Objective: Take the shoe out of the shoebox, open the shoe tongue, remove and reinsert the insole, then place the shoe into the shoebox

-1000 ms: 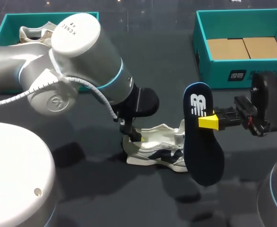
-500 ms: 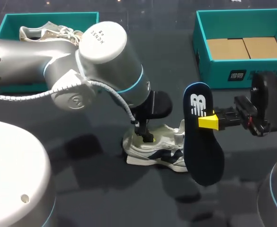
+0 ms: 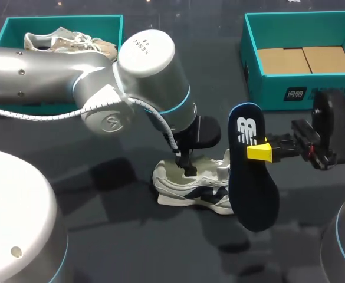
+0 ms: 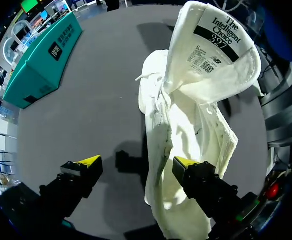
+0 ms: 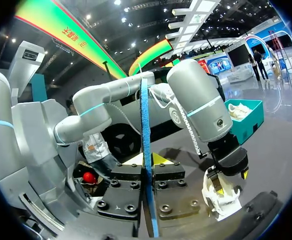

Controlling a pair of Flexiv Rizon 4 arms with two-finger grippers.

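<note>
A white shoe (image 3: 191, 187) with dark side marks stands on the dark table, its tongue (image 4: 216, 44) pulled up and out. My left gripper (image 3: 187, 166) hangs just above its heel half, open. In the left wrist view the gripper (image 4: 136, 162) has one fingertip (image 4: 184, 162) over the shoe (image 4: 185, 120) and the other over bare table beside it. My right gripper (image 3: 264, 151) is shut on the dark blue insole (image 3: 252, 177), held upright in the air to the right of the shoe. The right wrist view shows the insole (image 5: 146, 150) edge-on between the fingers of the right gripper (image 5: 148, 170).
A teal shoebox (image 3: 10, 29) at the back left holds a second pale shoe (image 3: 63, 40). A teal box (image 3: 260, 88) with a cardboard floor stands at the back right. My left arm's big elbow (image 3: 143, 71) spans the table's middle.
My left arm has swung right, carrying its gripper from the shoe's heel end to over the shoe. Right arm and insole have not moved.
</note>
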